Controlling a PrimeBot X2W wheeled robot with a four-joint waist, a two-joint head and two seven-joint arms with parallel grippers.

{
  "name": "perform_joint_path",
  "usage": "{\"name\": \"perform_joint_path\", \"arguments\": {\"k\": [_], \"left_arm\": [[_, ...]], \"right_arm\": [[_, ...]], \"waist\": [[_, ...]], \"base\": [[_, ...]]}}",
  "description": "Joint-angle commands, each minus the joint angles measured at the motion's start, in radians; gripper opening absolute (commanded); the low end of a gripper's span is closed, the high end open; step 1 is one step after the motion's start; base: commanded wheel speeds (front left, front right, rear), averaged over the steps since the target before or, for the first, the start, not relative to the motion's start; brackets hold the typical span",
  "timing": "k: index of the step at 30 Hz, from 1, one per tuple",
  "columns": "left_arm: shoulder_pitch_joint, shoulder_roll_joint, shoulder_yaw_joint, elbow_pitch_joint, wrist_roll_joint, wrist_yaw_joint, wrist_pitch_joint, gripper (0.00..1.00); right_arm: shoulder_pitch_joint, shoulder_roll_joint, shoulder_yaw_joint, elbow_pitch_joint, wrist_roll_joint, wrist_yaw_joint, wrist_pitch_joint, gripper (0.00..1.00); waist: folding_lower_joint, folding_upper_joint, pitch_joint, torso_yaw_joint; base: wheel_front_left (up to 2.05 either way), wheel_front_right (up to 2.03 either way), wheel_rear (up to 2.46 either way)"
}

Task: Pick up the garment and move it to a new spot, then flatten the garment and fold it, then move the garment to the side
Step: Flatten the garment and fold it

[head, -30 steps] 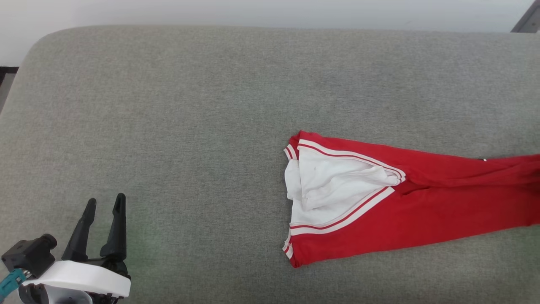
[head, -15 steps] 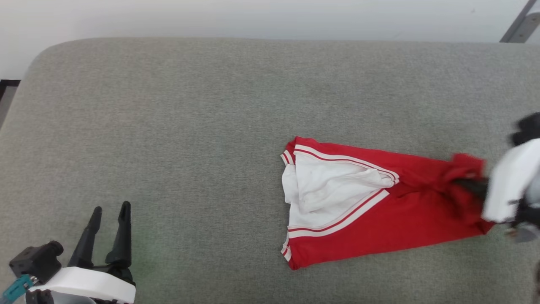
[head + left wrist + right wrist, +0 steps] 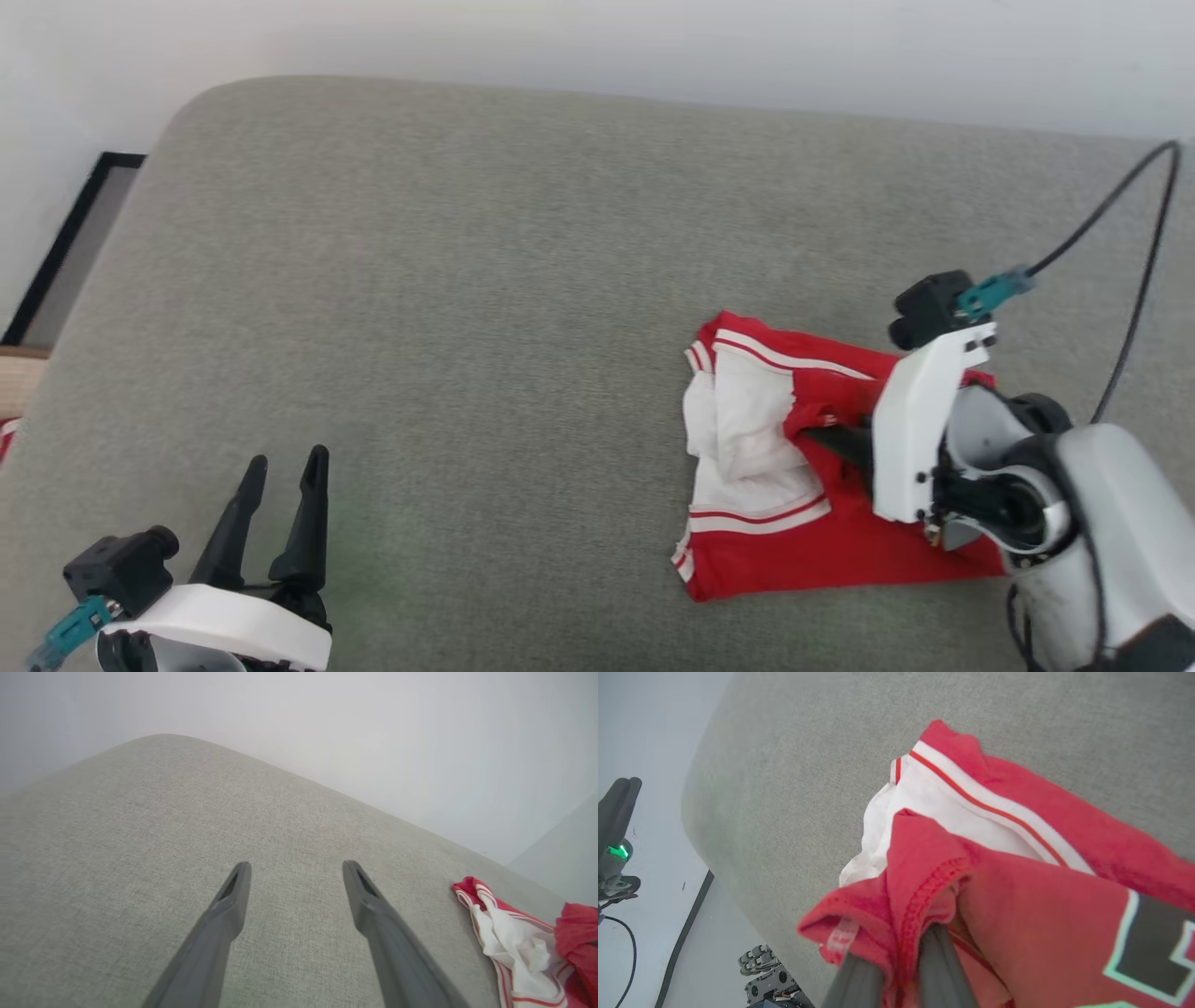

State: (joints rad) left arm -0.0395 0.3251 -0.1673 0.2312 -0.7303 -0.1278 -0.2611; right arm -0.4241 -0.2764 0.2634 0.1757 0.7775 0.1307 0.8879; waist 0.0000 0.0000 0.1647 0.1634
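While the left claw [image 3: 288,457] stood at the near left of the grey cushion [image 3: 467,280], jaws wide and holding nothing, the work lay with the other arm. It was well apart from the shirt [image 3: 803,555].

At the near right, the right claw [image 3: 901,970] was closed narrow on a bunched red hem [image 3: 920,891]. The two fingers were buried in the cloth where the stitched edge and a small label showed. The shirt lay on the right half of the cushion as a roughly square bundle. Its hem end was raised in the grip and doubled over the lower layer, just beside the white sleeve [image 3: 747,439] with its striped trim. A black numeral [image 3: 1153,947] with a pale outline showed on the cloth just beside the fingers.

Judgement: the folding step was in hand, with the hem end being brought across toward the sleeve end. The next move would call for laying the hem down square with the striped edge. The claw should release only once the layers sat flat, as the bunched cloth in the grip could drag the fold askew. The shift to the side remained to be done.

Beyond the shirt the cushion ran bare to its far rounded edge, with a pale wall [image 3: 597,37] behind.
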Motion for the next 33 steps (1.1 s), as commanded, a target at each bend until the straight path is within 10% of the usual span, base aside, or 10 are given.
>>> {"name": "perform_joint_path", "arguments": {"k": [1,2,4,5,6,21,33], "left_arm": [[-0.012,0.004,-0.004,0.005,-0.005,-0.003,-0.005,1.0],[-0.015,0.002,-0.005,0.005,-0.01,-0.003,-0.005,1.0],[-0.015,0.004,-0.01,0.007,-0.012,-0.003,-0.005,1.0],[-0.015,0.004,-0.01,0.007,-0.012,-0.003,-0.005,1.0],[-0.015,0.004,-0.008,0.007,-0.014,-0.003,-0.005,1.0],[0.037,0.011,0.059,-0.019,-0.007,-0.003,-0.005,1.0],[0.075,0.012,0.115,-0.032,0.05,-0.003,-0.005,1.0]], "right_arm": [[-0.017,0.004,0.019,0.024,-0.008,0.0,-0.021,0.0],[-0.024,0.001,0.035,0.039,-0.015,0.0,-0.033,0.03],[-0.041,-0.003,0.059,0.061,-0.021,0.0,-0.066,0.47],[-0.041,-0.003,0.059,0.061,-0.021,0.0,-0.066,0.47],[-0.048,-0.005,0.072,0.07,-0.016,0.0,-0.079,1.0],[-0.043,-0.131,0.014,-0.041,0.012,0.0,-0.195,1.0],[0.116,-0.189,-0.039,-0.12,-0.067,0.0,-0.539,1.0]], "waist": [[0.0,0.0,-0.006,0.018],[0.0,0.0,-0.007,0.022],[0.0,0.0,-0.009,0.029],[0.0,0.0,-0.009,0.029],[0.0,0.0,-0.01,0.031],[0.0,0.0,-0.031,-0.055],[0.0,0.0,-0.072,-0.139]], "base": [[0.0,0.0,0.0],[0.0,0.0,0.0],[0.0,0.0,0.0],[0.0,0.0,0.0],[0.0,0.0,0.0],[0.0,0.0,0.0],[0.0,0.0,0.0]]}}
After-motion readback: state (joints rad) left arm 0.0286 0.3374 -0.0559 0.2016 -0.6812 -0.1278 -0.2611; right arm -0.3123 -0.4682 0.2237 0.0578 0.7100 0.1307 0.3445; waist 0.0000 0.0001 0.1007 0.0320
